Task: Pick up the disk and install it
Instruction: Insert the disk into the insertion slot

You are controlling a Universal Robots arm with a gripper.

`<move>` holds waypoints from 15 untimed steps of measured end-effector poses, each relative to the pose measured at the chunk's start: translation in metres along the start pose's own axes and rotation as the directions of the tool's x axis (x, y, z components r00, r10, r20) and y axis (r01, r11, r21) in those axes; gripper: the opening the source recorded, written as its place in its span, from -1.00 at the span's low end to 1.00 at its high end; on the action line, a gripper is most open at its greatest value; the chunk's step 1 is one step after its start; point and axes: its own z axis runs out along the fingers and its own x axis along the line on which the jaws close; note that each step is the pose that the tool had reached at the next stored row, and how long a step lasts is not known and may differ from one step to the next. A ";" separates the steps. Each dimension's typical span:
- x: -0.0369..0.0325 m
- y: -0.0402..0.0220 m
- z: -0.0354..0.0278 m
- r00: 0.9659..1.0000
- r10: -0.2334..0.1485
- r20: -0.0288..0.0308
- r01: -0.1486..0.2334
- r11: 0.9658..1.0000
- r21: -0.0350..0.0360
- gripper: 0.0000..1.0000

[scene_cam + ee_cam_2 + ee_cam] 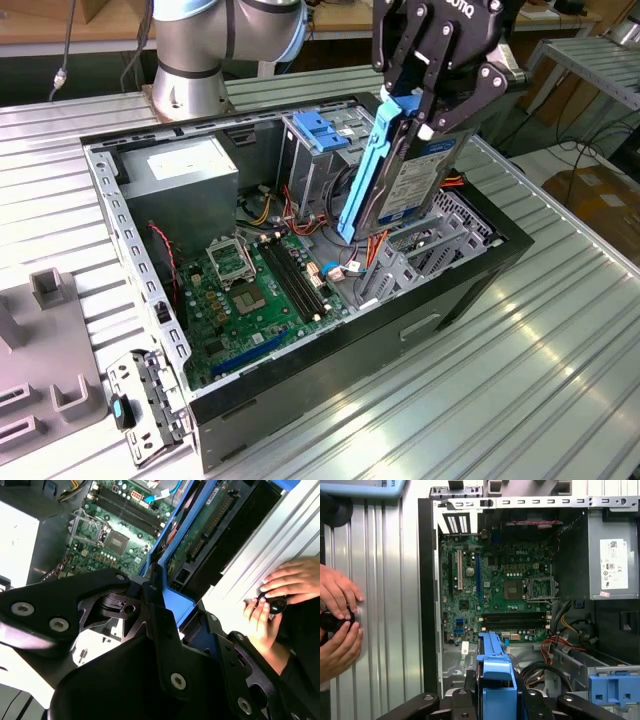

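1. Exterior view first: the ribbed metal table (540, 380) carries everything you are working with, and a grey moulded fixture (50, 360) lies on it at the exterior view's left.
2. Your open computer case (330, 375) lies on the table with its inside facing up.
3. Flat on the case floor you have the green motherboard (250, 300), which both wrist views show too.
4. A grey power supply box (180, 175) with a white sticker fills the corner nearest the arm's base, just beside the motherboard.
5. Next to that box stands the metal drive cage (320, 130) with its light-blue top latch, just behind the disk.
6. The disk (415, 180) is off the table and over the case, toward the exterior view's right. It stands steeply tilted, its blue rail (362, 175) turned toward the motherboard and its lower end dipping among the cables inside. You cannot tell whether that end touches anything. In the second wrist view its green circuit-board face (210, 525) shows.
7. Your gripper (428, 112) is clamped on the disk's upper end, a finger pressed to each side.
8. A person's hands (340, 625) rest on the table beside the case, holding a small black object (332, 621).
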 end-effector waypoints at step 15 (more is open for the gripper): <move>0.0068 -0.0462 0.0136 1.000 0.000 0.000 0.000 1.000 0.000 -0.26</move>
